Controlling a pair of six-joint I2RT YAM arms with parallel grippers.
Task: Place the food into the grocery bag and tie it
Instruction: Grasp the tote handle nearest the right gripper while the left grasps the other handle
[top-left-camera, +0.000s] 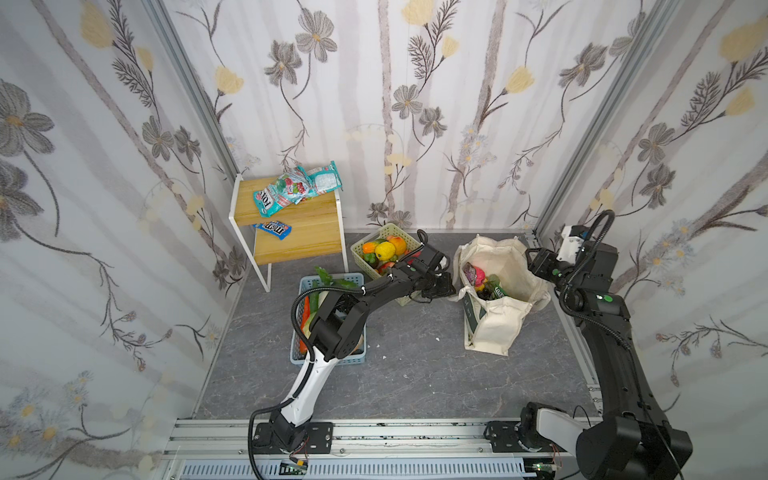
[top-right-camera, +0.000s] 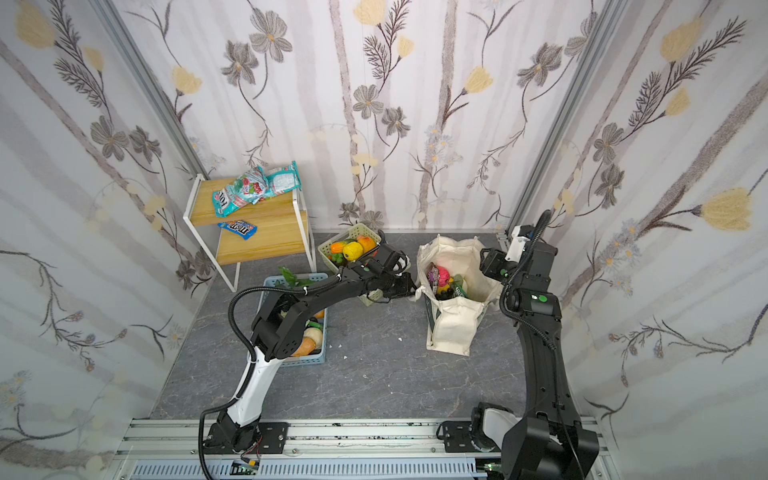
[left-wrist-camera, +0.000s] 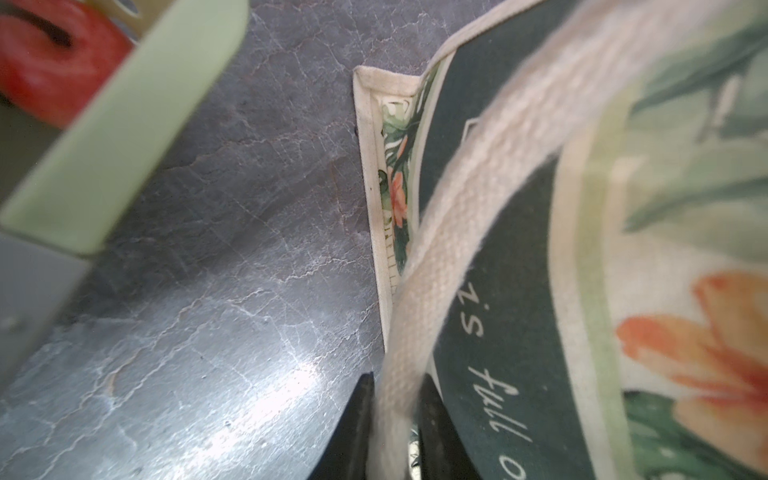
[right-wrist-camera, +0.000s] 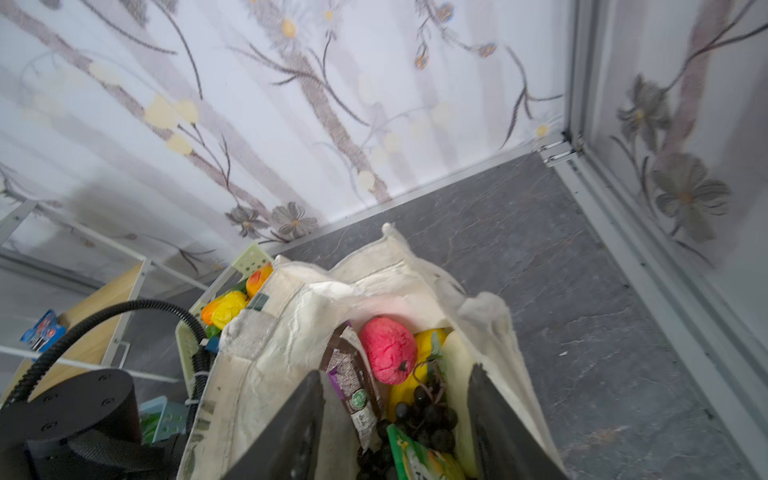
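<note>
The cream grocery bag (top-left-camera: 498, 328) (top-right-camera: 453, 328) stands open on the grey floor at the right in both top views. Food lies inside it: a pink knobbly ball (right-wrist-camera: 386, 349), a dark grape bunch (right-wrist-camera: 428, 411), a brown bar wrapper (right-wrist-camera: 353, 382), a green packet (right-wrist-camera: 415, 457) and a yellow fruit (right-wrist-camera: 428, 340). My left gripper (left-wrist-camera: 397, 399) (top-left-camera: 451, 289) is at the bag's left side, shut on its cream strap handle (left-wrist-camera: 457, 208). My right gripper (right-wrist-camera: 397, 378) (top-left-camera: 530, 253) hangs open over the bag's right rim with nothing between its fingers.
A light green lattice basket (top-left-camera: 388, 227) of toy fruit sits just behind my left gripper. A light blue basket (top-left-camera: 328, 359) of vegetables lies under the left arm. A two-step wooden shelf (top-left-camera: 307, 245) at the back left holds snack packets (top-left-camera: 291, 191). Walls stand close behind and to the right of the bag.
</note>
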